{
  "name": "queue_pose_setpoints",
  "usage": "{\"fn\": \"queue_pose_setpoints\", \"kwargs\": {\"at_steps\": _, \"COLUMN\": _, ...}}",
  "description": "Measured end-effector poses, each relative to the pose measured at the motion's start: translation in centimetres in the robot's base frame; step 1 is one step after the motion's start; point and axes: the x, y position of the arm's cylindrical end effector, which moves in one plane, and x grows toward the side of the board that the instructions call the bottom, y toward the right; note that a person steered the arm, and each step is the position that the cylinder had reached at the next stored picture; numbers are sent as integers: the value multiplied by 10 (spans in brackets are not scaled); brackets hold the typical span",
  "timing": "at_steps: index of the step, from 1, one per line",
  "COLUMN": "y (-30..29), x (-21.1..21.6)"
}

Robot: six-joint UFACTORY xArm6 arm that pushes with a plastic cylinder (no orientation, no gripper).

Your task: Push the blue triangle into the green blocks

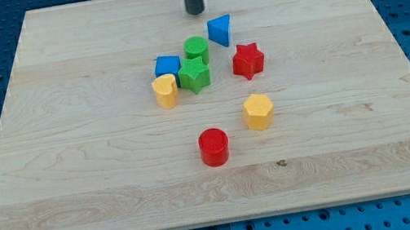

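The blue triangle (220, 30) lies near the top middle of the wooden board (71, 153). Just to its lower left stand the green cylinder (196, 49) and, below that, the green star (195, 76), touching each other. A small gap separates the triangle from the green cylinder. My tip (195, 11) is above and to the left of the blue triangle, a short way off, and above the green cylinder. It touches no block.
A blue cube (167, 65) and a yellow block (166, 91) sit left of the green blocks. A red star (247, 60) lies below the triangle. A yellow hexagon (258, 111) and a red cylinder (213, 147) lie lower.
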Motion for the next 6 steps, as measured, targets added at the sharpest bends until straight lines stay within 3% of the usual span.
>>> {"fn": "queue_pose_setpoints", "kwargs": {"at_steps": 3, "y": 75, "x": 5}}
{"fn": "queue_pose_setpoints", "kwargs": {"at_steps": 6, "y": 58, "x": 23}}
